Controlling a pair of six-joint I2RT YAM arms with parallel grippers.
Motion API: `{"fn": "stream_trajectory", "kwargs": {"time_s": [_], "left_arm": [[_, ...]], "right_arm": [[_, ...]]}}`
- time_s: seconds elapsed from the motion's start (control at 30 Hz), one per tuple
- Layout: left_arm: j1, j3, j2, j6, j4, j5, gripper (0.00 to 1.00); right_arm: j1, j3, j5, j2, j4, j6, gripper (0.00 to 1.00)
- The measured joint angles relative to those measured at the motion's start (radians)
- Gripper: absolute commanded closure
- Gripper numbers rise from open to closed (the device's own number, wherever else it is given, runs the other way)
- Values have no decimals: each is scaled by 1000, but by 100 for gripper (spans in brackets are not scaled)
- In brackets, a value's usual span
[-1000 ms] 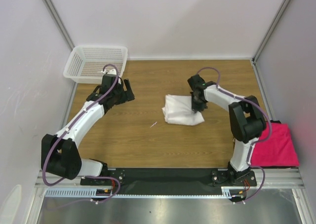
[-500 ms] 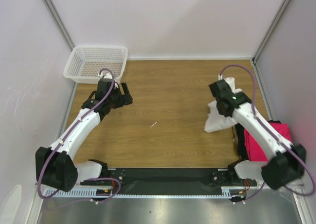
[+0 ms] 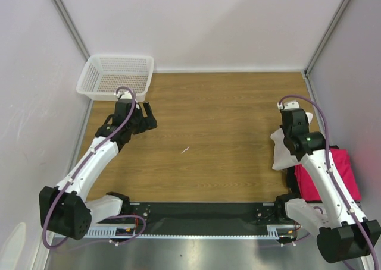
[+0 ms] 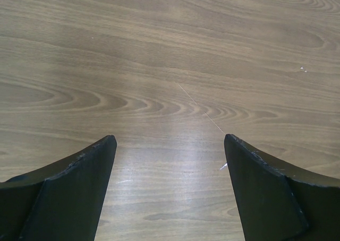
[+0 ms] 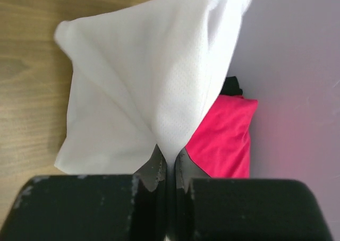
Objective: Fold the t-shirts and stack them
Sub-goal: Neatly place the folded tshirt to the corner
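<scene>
While the right gripper (image 5: 170, 161), clamped on the white t-shirt (image 5: 143, 92), holds it at four o'clock beside the magenta-pink t-shirt (image 3: 336, 175) (left gripper (image 4: 169, 143) gapes empty at ten o'clock), stacking isn't yet done.

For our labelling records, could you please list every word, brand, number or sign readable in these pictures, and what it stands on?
None: no legible text shows on the white t-shirt, the pink t-shirt, the basket or the table.
</scene>
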Motion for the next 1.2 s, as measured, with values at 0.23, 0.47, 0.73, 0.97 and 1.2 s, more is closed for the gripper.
{"fn": "stream_trajectory", "kwargs": {"time_s": [0.23,0.47,0.73,0.97,1.2], "left_arm": [[0,11,59,0,0,1,11],[0,69,150,0,-3,6,12],[0,160,258,0,-5,21,12],[2,249,346,1,-7,28,12],[7,309,405,1,-13,32,13]], "right_arm": [[-13,-9,-44,-32,-137,1,100],[-35,-23,-59,-140,-245,-24,100],[-39,-21,26,-173,-263,-98,100],[-72,-104,177,-208,-194,-210,100],[-111,-115,291,-202,-96,-313,100]]}}
